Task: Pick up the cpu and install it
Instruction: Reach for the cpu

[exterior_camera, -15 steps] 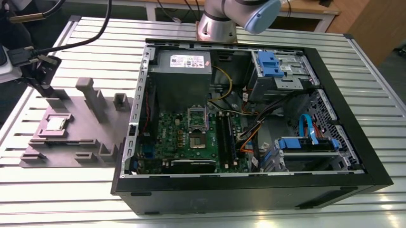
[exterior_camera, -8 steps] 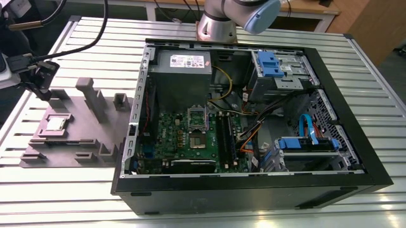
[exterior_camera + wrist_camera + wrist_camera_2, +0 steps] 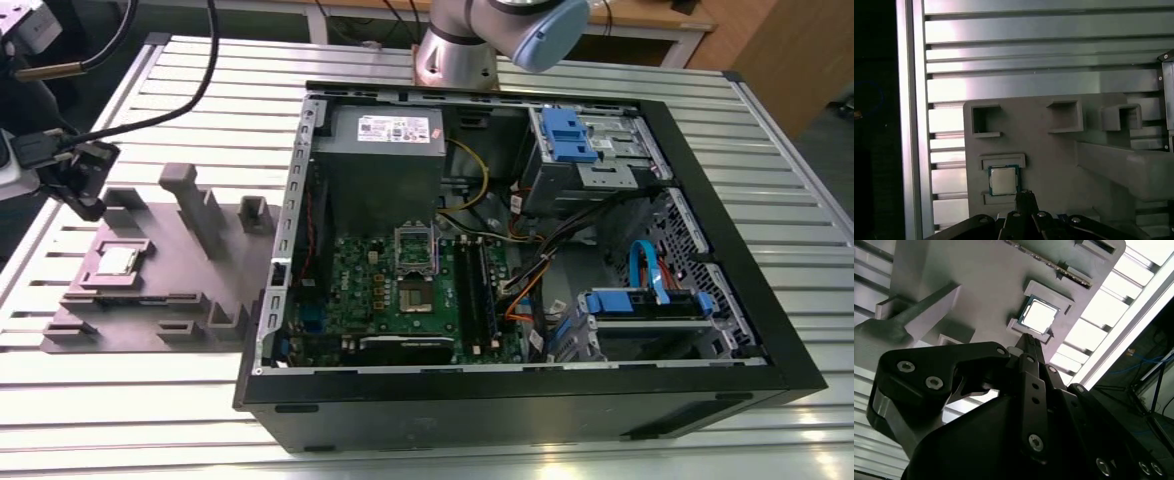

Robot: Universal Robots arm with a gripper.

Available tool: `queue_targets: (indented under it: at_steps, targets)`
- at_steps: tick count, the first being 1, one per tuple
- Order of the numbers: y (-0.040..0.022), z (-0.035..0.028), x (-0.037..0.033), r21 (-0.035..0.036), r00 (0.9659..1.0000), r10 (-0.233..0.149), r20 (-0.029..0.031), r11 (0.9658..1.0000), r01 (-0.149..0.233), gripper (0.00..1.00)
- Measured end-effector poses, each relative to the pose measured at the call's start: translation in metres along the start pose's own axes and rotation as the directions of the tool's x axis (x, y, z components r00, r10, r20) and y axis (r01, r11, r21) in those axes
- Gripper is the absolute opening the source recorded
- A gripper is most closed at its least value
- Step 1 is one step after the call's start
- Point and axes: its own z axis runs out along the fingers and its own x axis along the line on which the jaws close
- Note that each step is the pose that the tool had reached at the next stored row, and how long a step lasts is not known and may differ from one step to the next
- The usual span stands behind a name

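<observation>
gripper [image 3: 78, 185] [image 3: 1029, 338] [image 3: 1024, 196]: black, fingers pressed together, holding nothing
cpu [image 3: 118, 261] [image 3: 1038, 316] [image 3: 1003, 180]: small square silver-topped chip, just past gripper tip, untouched, seated in holder recess
holder [image 3: 180, 300] [image 3: 979, 285] [image 3: 1049, 155]: grey moulded plate under gripper, on slatted aluminium desk [image 3: 134, 400]
computer tower [image 3: 507, 405]: open, black, well apart from gripper

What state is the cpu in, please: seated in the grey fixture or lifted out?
Seated: in the first wrist view the cpu lies flat in its framed pocket on the grey fixture.

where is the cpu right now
The cpu sits in a recess of the grey fixture plate at the exterior view's left, outside the computer case, with the gripper close by it.
</observation>
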Motion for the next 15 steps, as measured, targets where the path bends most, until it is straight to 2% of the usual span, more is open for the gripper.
queue_targets:
  at_steps: [5,11,15]
  targets:
    - [-0.0007,0.0088,0.0047,0.0004,1.0000,0.000,0.0000,1.0000,0.000,0.10]
    - [-0.0013,0.0165,0.0079,0.0008,1.0000,0.000,0.0000,1.0000,0.000,0.10]
    - [-0.0014,0.0187,0.0089,0.0011,1.0000,0.000,-0.0002,1.0000,0.000,0.10]
